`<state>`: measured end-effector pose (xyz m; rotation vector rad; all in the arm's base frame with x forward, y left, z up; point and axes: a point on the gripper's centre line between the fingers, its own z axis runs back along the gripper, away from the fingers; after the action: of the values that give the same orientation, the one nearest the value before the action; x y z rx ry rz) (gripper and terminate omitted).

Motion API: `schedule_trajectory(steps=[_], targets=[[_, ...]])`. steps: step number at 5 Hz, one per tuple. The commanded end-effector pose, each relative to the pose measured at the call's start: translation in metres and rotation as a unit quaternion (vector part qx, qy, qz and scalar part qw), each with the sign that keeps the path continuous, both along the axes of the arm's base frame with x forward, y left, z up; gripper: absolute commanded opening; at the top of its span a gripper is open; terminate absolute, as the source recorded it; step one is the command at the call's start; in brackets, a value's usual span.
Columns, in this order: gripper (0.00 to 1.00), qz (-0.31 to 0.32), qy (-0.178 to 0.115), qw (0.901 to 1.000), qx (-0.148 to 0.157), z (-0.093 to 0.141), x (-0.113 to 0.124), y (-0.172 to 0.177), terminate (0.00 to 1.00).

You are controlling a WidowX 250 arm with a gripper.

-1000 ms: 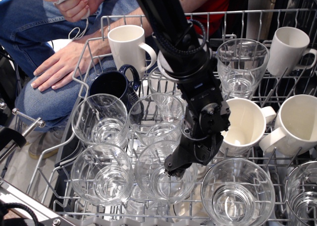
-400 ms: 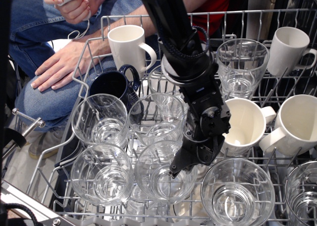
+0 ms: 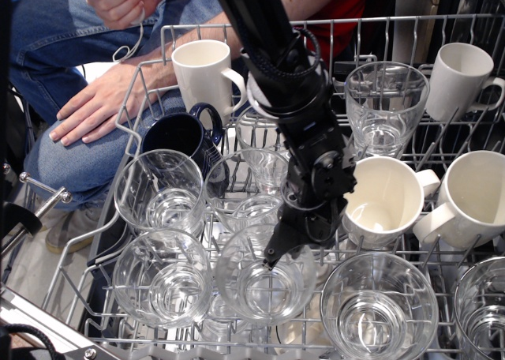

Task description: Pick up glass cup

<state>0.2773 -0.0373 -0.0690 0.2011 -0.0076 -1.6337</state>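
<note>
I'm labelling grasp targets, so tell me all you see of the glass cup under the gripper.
The glass cup is a clear, colourless, handleless tumbler with a wide round rim and a thick base. It stands upright, mouth up, in the front row of the wire rack. The gripper reaches over its rim; whether it has closed is unclear.

The end effector [image 3: 274,257] has shifted a little left and up over the last second, its dark tip now over the middle of the glass cup's opening rather than deeper over that cup's right side. The arm [image 3: 304,131] above it has swung left too, uncovering more of the white mug [image 3: 384,200] just right of the glass cup. The person's upper hand [image 3: 118,1] has risen slightly toward the top edge.
</note>
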Motion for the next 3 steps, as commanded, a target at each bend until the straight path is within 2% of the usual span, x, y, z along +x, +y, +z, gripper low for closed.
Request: schedule_trajectory(steps=[1, 3], targets=[[0.00, 0.009, 0.017, 0.9995, -0.025, 0.032, 0.007, -0.005, 0.00], [0.00, 0.015, 0.063, 0.9969, -0.044, 0.079, 0.006, -0.005, 0.00]])
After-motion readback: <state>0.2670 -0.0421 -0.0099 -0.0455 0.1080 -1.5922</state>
